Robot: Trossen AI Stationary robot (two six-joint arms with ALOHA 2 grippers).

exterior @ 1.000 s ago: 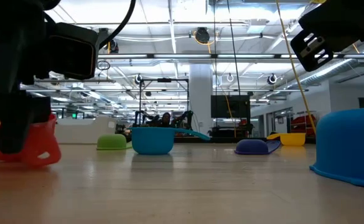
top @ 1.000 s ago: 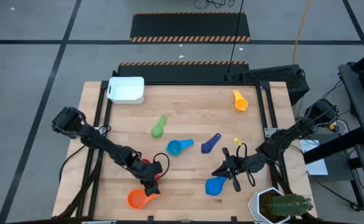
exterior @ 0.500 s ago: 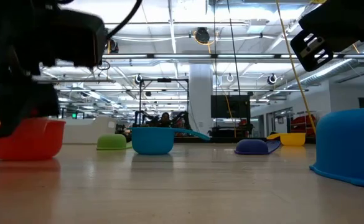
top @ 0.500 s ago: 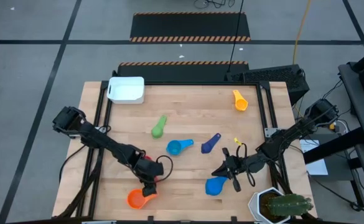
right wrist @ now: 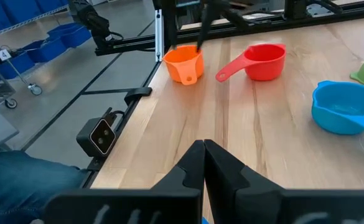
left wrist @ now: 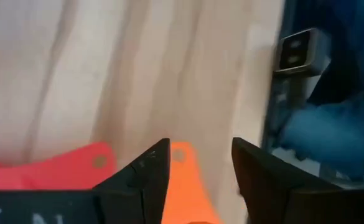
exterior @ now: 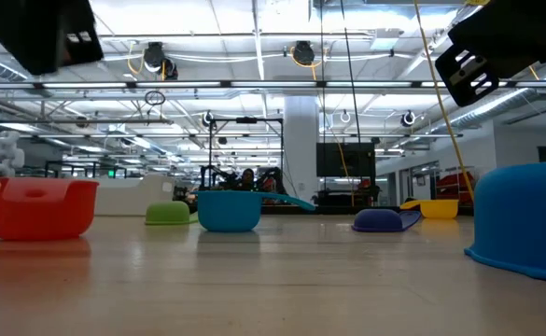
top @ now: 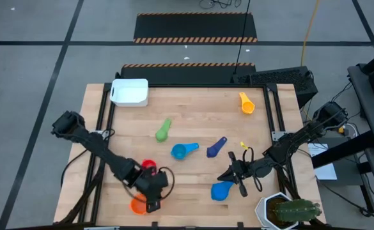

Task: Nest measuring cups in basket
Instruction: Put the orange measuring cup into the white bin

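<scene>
My left gripper hovers open over the orange cup by the table's near edge. In the left wrist view its fingers stand on either side of the orange handle without plain contact. The red cup stands upright on its base just beyond it. Green, light blue, navy and yellow cups lie spread over the table. My right gripper is shut and rests beside the blue cup. The white basket sits at the far left corner.
A white hexagonal pot with a cactus stands at the near right corner, close to the right arm. Bare wood lies between the basket and the cups. A dark frame runs along the table's edges.
The left gripper has let go of the red cup, risen and moved toward the table's near edge, over the orange cup. The red cup, tilted under the gripper a second ago, now stands level on the table. The right arm has kept still.
</scene>
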